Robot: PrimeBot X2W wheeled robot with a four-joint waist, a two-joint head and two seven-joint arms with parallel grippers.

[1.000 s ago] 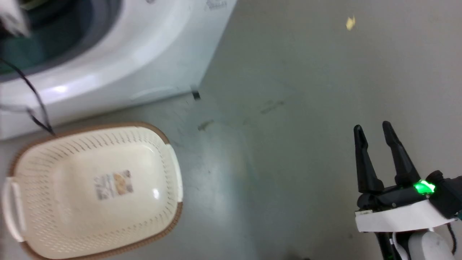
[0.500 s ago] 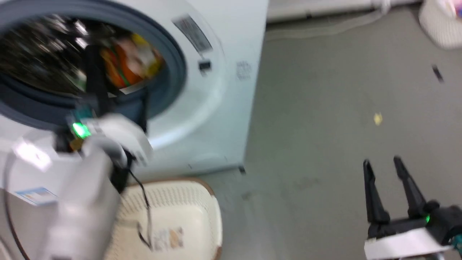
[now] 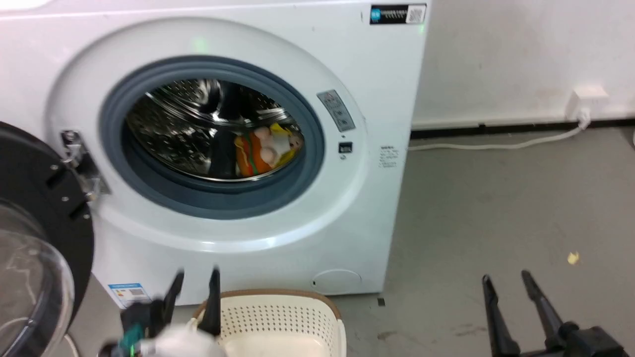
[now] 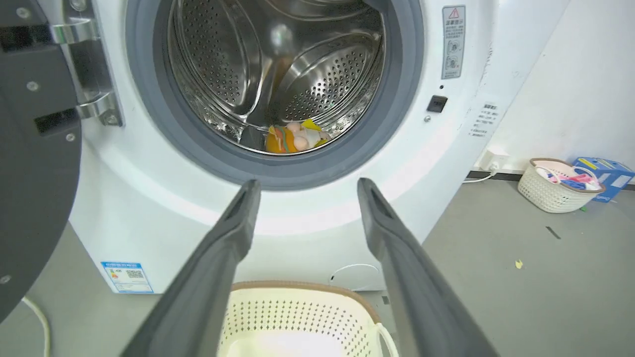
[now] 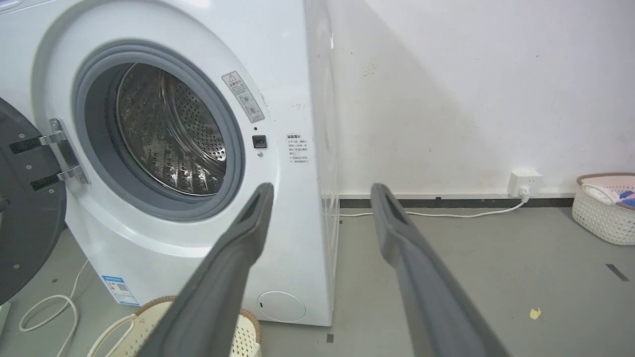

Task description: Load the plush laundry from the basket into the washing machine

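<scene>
Two things get cut off right away. The basket only pokes its far rim and perforated wall above the bottom edge of the head view, so most of its inside is out of frame. The open door is sliced by the left edge, leaving just the black frame and part of the clear dome. Also, the left gripper is smeared with blur around its wrist there, though its two dark fingers read fine. From the right wrist view, the bottom of the drum hides behind the lip of the grey gasket.

The plush laundry is inside the washing machine. It lies at the bottom of the drum toward the right side of the opening, with the orange striped bit on the left and the peach and yellow bits on the right. It's too small to make out any tag.

As for the left gripper, its fingers are spread well apart, released, gripping nothing. It hovers at the basket's far left rim, just in front of the washer's lower front edge. Can't tell if it brushes the rim. In its own wrist view the fingers frame the bottom of the gasket.

The right gripper is spread apart and released too, over the bare floor well right of the washer.

A second basket with colourful stuff sits by the wall, beside a blue box.
</scene>
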